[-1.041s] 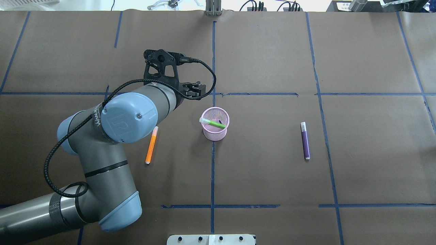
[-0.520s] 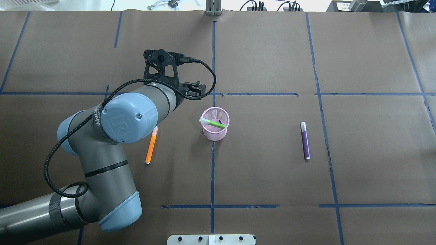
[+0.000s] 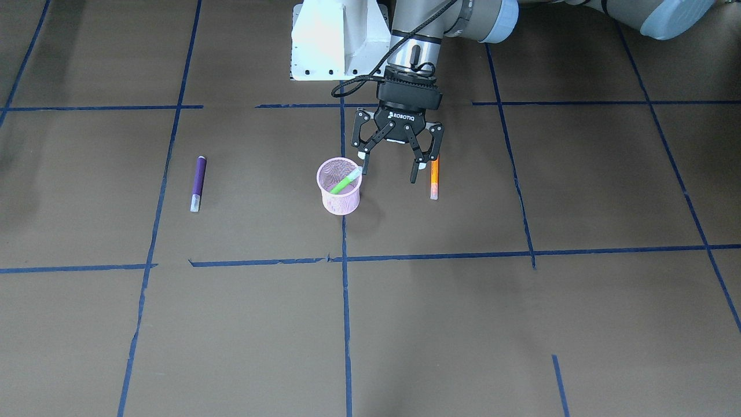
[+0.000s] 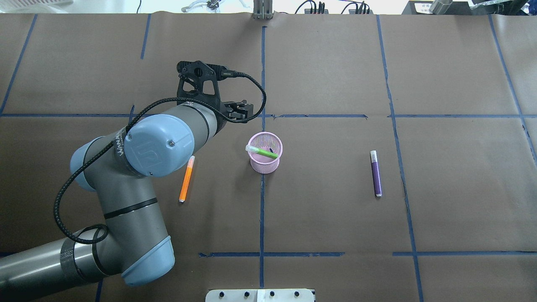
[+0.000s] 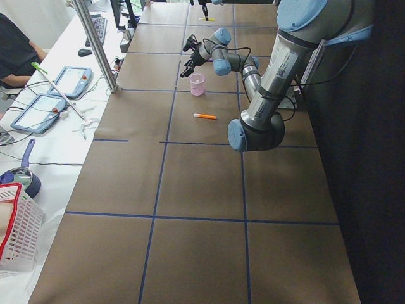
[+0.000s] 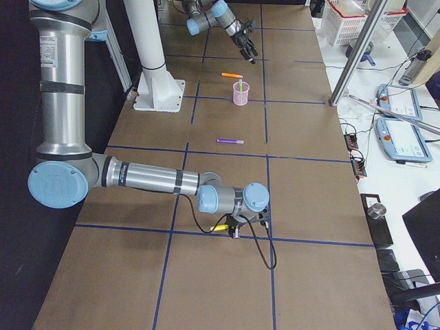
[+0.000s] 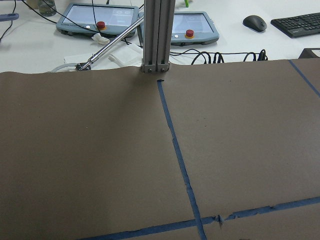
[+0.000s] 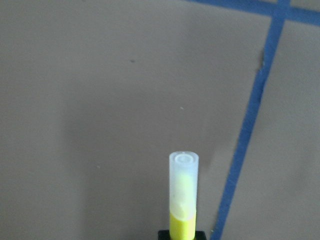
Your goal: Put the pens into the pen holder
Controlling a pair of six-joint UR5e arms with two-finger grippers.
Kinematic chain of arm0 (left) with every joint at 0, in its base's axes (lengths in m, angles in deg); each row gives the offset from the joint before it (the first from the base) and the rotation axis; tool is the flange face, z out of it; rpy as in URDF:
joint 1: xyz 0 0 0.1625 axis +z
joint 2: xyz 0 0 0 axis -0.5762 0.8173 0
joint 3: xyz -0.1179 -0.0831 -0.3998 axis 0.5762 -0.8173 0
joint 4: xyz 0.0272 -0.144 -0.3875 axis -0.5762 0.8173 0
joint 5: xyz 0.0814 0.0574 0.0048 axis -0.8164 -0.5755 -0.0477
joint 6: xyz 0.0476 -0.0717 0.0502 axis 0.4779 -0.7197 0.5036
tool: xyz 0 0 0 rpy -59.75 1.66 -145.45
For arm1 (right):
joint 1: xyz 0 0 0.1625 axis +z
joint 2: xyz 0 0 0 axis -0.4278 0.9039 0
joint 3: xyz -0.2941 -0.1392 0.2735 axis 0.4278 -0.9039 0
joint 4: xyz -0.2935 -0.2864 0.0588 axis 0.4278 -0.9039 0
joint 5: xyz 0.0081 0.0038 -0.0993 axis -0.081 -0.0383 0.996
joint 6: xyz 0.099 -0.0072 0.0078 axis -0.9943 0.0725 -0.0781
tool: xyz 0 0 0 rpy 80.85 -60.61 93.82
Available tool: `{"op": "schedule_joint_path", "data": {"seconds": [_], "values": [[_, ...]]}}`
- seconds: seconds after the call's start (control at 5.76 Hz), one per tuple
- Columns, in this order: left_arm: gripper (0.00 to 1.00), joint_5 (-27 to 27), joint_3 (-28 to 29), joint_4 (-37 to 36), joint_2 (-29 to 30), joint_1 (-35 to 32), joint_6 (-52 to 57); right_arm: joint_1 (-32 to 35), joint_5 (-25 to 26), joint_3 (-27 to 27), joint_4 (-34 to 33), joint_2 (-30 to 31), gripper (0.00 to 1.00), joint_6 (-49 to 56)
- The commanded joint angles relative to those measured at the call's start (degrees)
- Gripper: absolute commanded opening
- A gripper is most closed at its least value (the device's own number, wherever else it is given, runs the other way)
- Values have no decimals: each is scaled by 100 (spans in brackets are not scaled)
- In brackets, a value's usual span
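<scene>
The pink mesh pen holder (image 4: 265,165) stands mid-table with the green pen (image 4: 262,152) leaning inside it. It also shows in the front view (image 3: 340,202). The orange pen (image 4: 186,179) lies on the table to its left, and the purple pen (image 4: 376,174) lies to its right. My left gripper (image 3: 389,172) is open and empty, well above the table between the holder and the orange pen (image 3: 434,179). My right gripper (image 6: 232,229) is far off toward the table's right end. It is shut on the yellow pen (image 8: 182,195), whose capped end sticks out over the paper.
Brown paper with blue tape lines (image 4: 262,201) covers the table. The white robot base plate (image 3: 336,40) is at the near edge. An aluminium post (image 4: 263,10) stands at the far edge, with teach pendants (image 7: 100,20) and cables beyond it.
</scene>
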Motion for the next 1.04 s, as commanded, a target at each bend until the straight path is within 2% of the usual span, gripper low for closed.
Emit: {"op": "schedule_joint_path", "data": {"seconds": [0.0,0.17,0.35,0.52,0.69,0.87], "values": [[87,0,6,0,0,9,-9,-58,-7,1471,24,-5,0,-611],[87,0,14,9,-17,9,0,-459,281,1983,355,-284,0,-876],[87,8,14,17,-18,0,0,-1089,701,2179,837,-800,2,-2401],[87,8,14,18,-18,9,-9,-1879,1697,2338,1651,-1058,2,-3521],[87,8,23,18,-18,0,-9,-2348,2194,2322,2320,-1339,1,-4272],[87,17,23,18,-79,-9,26,-2892,3078,2357,2657,-1716,0,-4776]]}}
